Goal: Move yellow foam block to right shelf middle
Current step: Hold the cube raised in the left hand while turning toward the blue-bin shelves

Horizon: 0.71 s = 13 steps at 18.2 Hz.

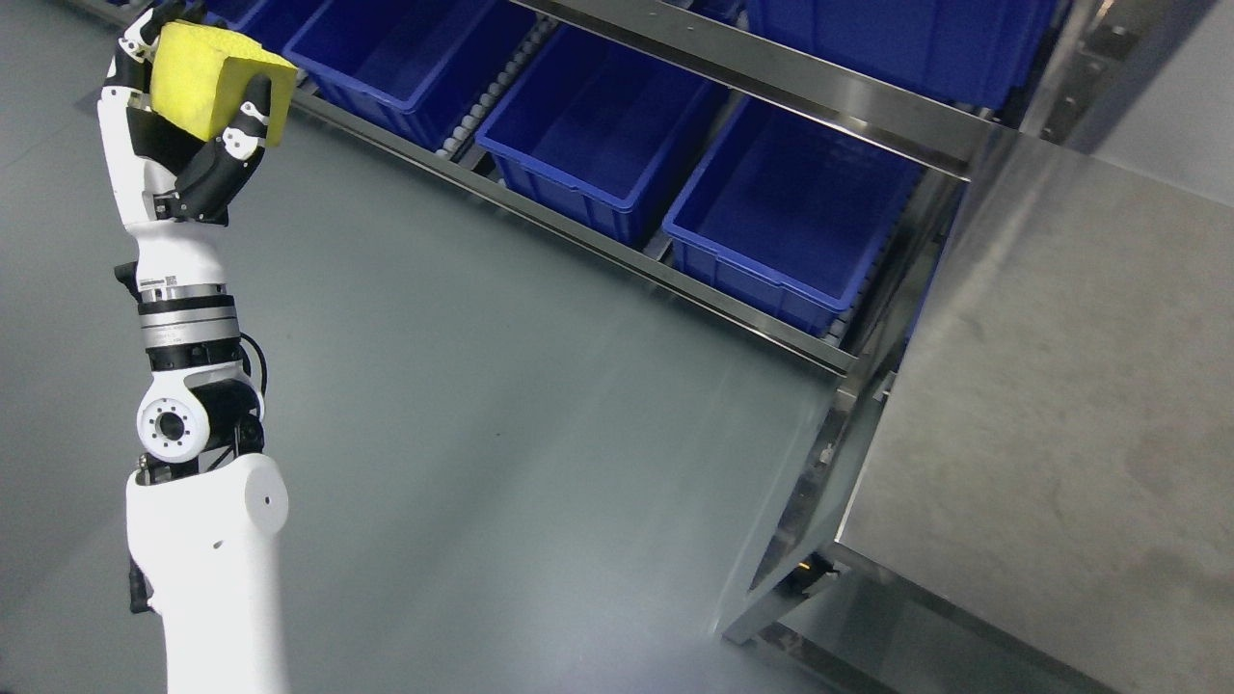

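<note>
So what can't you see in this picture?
Head view only:
- Yellow foam block: its underside is hidden by the left hand gripping it.
- Right arm: outside the picture.
- Upper blue bins: cut off by the top edge.
- Steel table: cut off at the right edge.

White forearm (207, 569), silver and black wrist rings, a black cable beside them; left hand (178, 145) white with black fingers (217, 169).
</note>
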Tool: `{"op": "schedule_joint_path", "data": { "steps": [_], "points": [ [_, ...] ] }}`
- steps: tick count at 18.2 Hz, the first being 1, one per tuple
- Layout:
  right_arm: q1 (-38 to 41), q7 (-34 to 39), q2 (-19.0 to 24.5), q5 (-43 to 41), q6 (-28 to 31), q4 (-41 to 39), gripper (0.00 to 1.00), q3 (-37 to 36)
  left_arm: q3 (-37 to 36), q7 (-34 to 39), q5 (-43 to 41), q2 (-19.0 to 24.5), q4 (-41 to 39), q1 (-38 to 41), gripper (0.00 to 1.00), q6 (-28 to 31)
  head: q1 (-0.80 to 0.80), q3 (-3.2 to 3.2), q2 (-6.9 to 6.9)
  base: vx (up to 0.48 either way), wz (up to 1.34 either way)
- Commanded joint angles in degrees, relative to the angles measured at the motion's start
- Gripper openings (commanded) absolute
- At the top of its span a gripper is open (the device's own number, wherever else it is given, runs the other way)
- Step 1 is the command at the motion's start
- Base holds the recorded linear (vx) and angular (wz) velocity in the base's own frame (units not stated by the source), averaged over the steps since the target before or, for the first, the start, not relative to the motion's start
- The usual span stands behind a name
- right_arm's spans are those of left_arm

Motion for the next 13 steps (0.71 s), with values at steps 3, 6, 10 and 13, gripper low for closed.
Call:
{"op": "schedule_joint_path", "data": {
  "steps": [3, 6, 10, 13],
  "points": [
    [-0.1, 0.0, -1.0, 0.0, 0.0, -1.0, 1.0, 0.0, 0.9, 0.1, 0.0, 1.0, -3.9, 0.3, 0.42, 2.0, 0.0, 0.0, 0.0, 0.057, 0.63],
    [-0.1, 0.0, -1.0, 0.0, 0.0, -1.0, 1.0, 0.0, 0.9, 0.1, 0.0, 1.0, -4.1, 0.3, 0.42, 2.5, 0.0, 0.0, 0.0, 0.061, 0.71],
    [-0.1, 0.0, -1.0, 0.0, 0.0, -1.0, 1.0, 0.0, 1.0, 0.1, 0.0, 1.0, -4.2, 0.3, 0.42, 2.6, 0.0, 0.0, 0.0, 0.068, 0.75],
    [-0.1, 0.0, -1.0, 0.0, 0.0, -1.0, 1.0, 0.0, 0.8, 0.1, 0.0, 1.0, -4.3, 0.2, 0.42, 2.6, 0.0, 0.0, 0.0, 0.077, 0.71]
  ]
}}
